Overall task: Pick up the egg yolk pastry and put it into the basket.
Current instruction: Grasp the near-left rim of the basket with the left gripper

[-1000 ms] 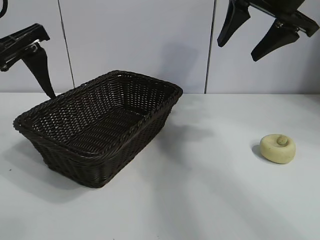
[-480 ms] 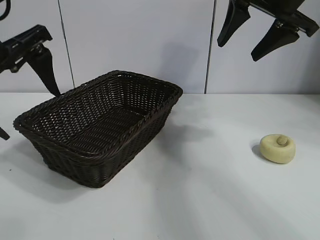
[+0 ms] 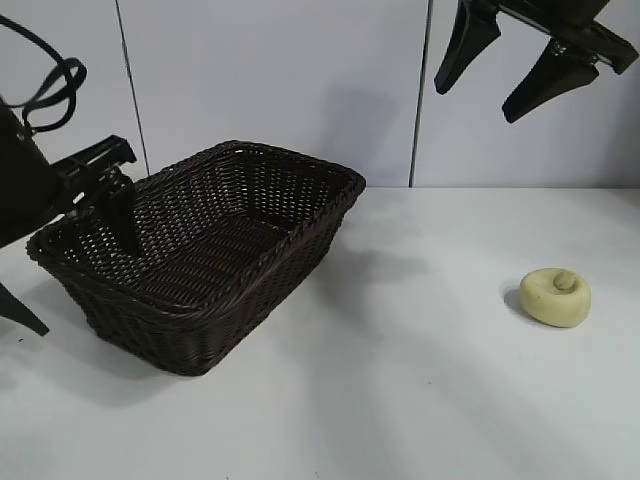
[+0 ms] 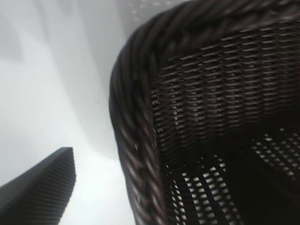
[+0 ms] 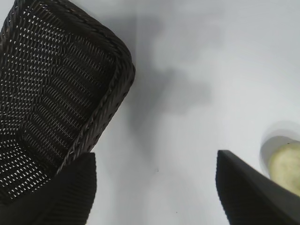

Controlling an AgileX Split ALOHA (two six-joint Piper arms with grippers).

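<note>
Since a second ago the left gripper [image 3: 70,280] has dropped from above the basket's far-left corner to straddle its left rim, fingers spread, one inside and one outside, while the right gripper [image 3: 520,65] hangs high at far right, fingers open. One egg yolk pastry [image 3: 555,296] lies on the table [image 3: 420,400] at the right, well apart from the one basket [image 3: 200,250]. If the left arm sinks further, it could shove or tip the basket.

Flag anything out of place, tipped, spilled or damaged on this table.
Nothing is spilled or damaged. The basket sits flat and the pastry rests upright on the table. One oddity: the left gripper straddles the basket's corner rim, open.
</note>
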